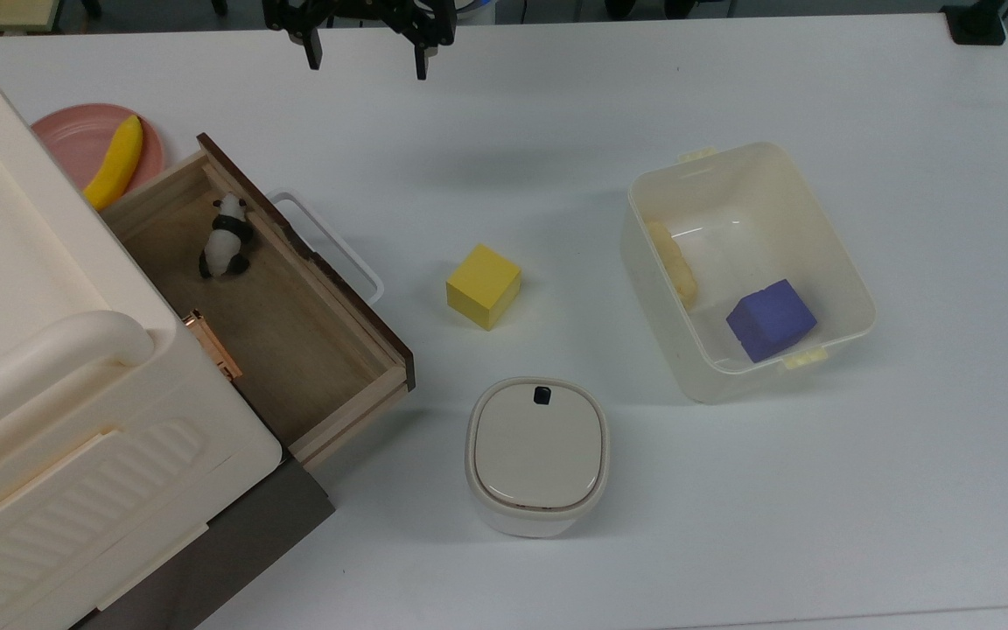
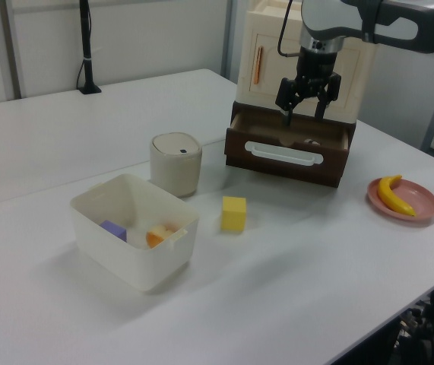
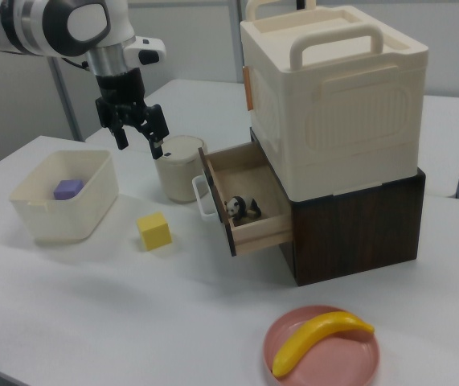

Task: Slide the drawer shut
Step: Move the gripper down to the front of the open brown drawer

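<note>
- In the right view, the drawer [image 3: 249, 201] is seen pulled out of the dark base, a panda toy [image 3: 243, 208] inside.
- A rigid, light slide is expected; the front panel beside the white handle [image 3: 201, 197] is best pushed.
- The gripper [image 3: 138, 137] hangs beyond, fingers apart, empty.

White table [image 1: 731, 542] carries, at the top view's left edge, a dark brown cabinet base [image 1: 233, 542] under a cream ribbed plastic cabinet body [image 1: 49, 385], with a pink plate [image 1: 75, 140] bearing a banana [image 1: 116, 162] at upper left. A yellow cube [image 1: 483, 286] sits at frame centre, and a cream lidded canister [image 1: 537, 455] stands just below it. A translucent white plastic tub [image 1: 828, 254] rests at centre right, well apart from the cube.
</note>
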Action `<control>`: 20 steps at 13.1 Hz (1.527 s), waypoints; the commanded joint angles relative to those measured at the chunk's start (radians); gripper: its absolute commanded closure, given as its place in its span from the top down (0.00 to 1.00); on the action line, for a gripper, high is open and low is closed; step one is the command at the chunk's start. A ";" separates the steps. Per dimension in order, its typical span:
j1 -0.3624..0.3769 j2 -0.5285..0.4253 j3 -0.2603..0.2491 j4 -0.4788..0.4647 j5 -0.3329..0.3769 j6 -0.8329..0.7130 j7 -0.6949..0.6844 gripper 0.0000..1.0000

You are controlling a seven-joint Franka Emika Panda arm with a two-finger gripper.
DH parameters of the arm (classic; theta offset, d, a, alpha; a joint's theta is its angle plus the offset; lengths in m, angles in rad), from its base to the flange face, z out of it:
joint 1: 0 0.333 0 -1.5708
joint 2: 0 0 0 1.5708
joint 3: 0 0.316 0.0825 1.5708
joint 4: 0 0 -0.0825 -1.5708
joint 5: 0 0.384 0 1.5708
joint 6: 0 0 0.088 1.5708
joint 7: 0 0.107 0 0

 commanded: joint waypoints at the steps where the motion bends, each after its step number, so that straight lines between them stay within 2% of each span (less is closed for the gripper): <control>1: -0.029 -0.012 -0.020 0.043 0.019 -0.110 -0.045 1.00; 6: -0.030 -0.003 -0.018 0.068 0.018 -0.143 -0.033 1.00; 8: -0.030 -0.003 -0.018 0.105 0.015 -0.149 -0.040 1.00; 12: -0.021 0.015 -0.007 0.097 0.018 -0.145 -0.048 1.00; 13: -0.023 0.028 -0.007 0.091 0.028 -0.142 -0.054 0.87; 14: -0.021 0.032 -0.007 0.091 0.032 -0.142 -0.062 0.34; 15: -0.021 0.029 -0.006 0.088 0.033 -0.146 -0.100 0.09; 16: -0.021 0.034 -0.006 0.089 0.035 -0.146 -0.176 0.00; 18: -0.020 0.032 -0.004 0.088 0.044 -0.148 -0.185 0.00; 20: -0.018 0.032 -0.006 0.085 0.082 -0.151 -0.160 0.00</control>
